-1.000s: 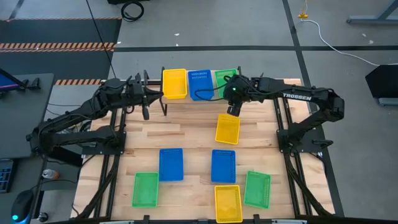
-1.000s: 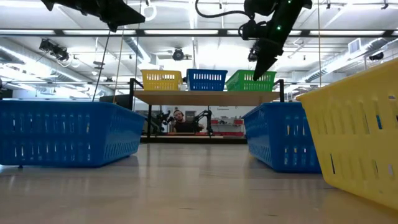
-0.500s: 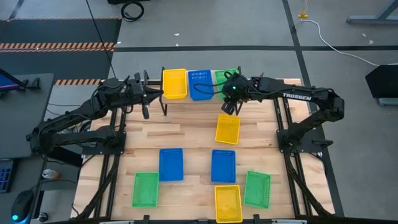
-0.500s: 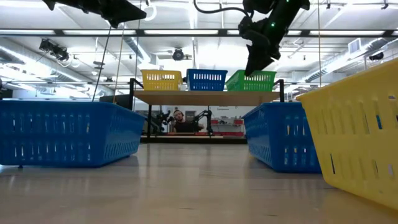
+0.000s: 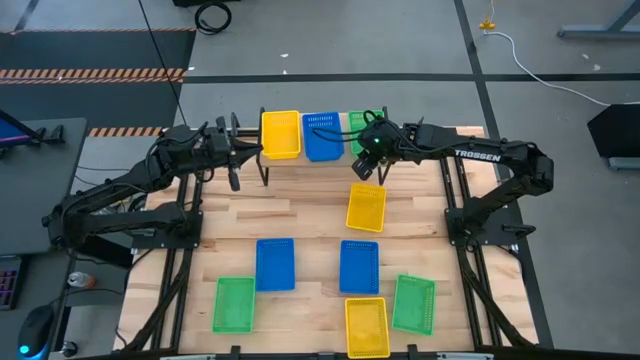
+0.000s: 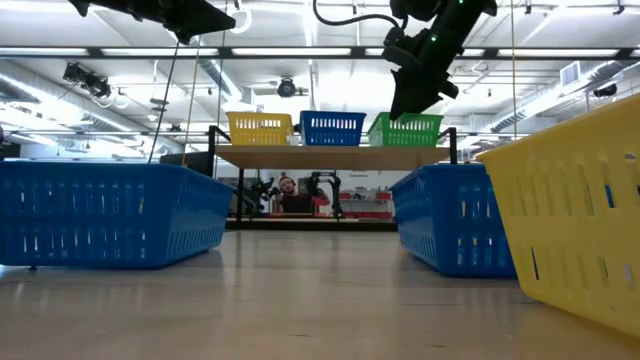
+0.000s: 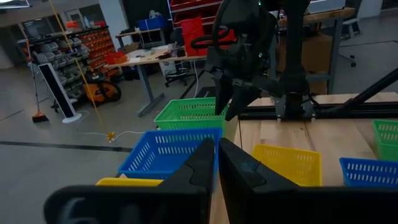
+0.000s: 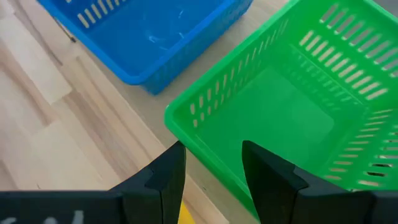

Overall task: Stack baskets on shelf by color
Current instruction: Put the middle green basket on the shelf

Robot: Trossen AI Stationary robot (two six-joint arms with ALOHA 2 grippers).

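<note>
On top of the shelf [image 5: 268, 165] at the far edge of the table, three baskets sit side by side: a yellow shelf basket [image 5: 281, 134], a blue shelf basket [image 5: 320, 136] and a green shelf basket [image 6: 405, 129], the last mostly hidden from above by the right arm. The right gripper [image 5: 365, 166] hangs just over the near rim of that green one; in the right wrist view its two dark fingers [image 8: 165, 176] stand apart, released, with the green rim showing between them and nothing held. The left gripper [image 7: 214, 163] waits beside the shelf's yellow end, its fingers pressed together on nothing.

Down on the slatted table [image 5: 310, 205] lie six more baskets: a yellow basket [image 5: 366, 206] just in front of the shelf, two blue baskets [image 5: 275, 264] in the middle row, and nearest the front edge a green basket [image 5: 233, 304], another yellow and another green. Each colour already has its place on the shelf, so most of the stacking seems still to come.

These baskets look light, thin-walled and fairly stiff, though the perforated sides would likely flex a little under a pinch. The smooth plastic could slip, so the rim of a short wall, one finger inside and one outside, seems the surest hold. Being identical in size, they should nest if lowered level, yet a tilted one may catch on the rim below
</note>
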